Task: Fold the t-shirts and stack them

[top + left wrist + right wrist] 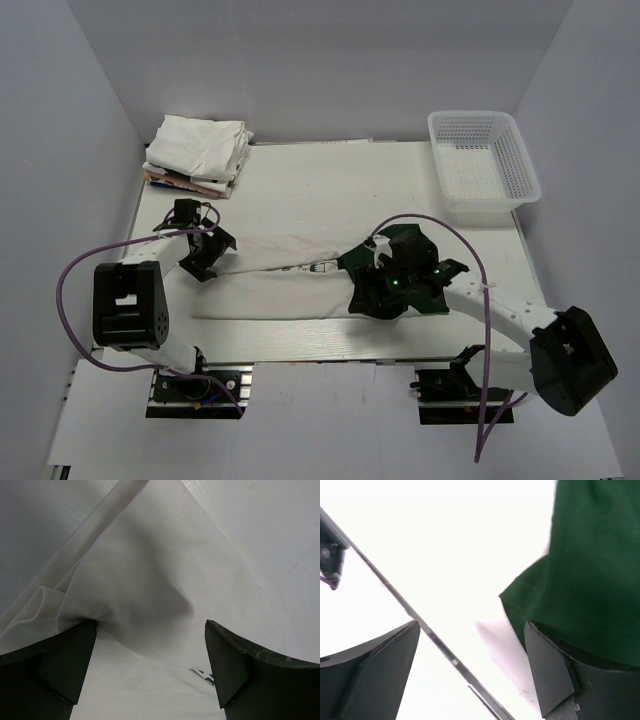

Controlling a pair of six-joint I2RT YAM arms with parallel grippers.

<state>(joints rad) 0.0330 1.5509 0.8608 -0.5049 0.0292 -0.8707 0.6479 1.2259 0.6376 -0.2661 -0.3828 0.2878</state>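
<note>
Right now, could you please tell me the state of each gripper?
Left gripper: open, holding nothing.
Right gripper: open, holding nothing.

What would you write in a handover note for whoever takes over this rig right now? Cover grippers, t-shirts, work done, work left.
Left gripper: open, over the white end of the green-sleeved t-shirt.
Right gripper: open, at its dark green end.
It lies part-folded in a long strip across the table.
Done: folded t-shirts stacked back left.
Left: finish folding this one, stack it.
</note>
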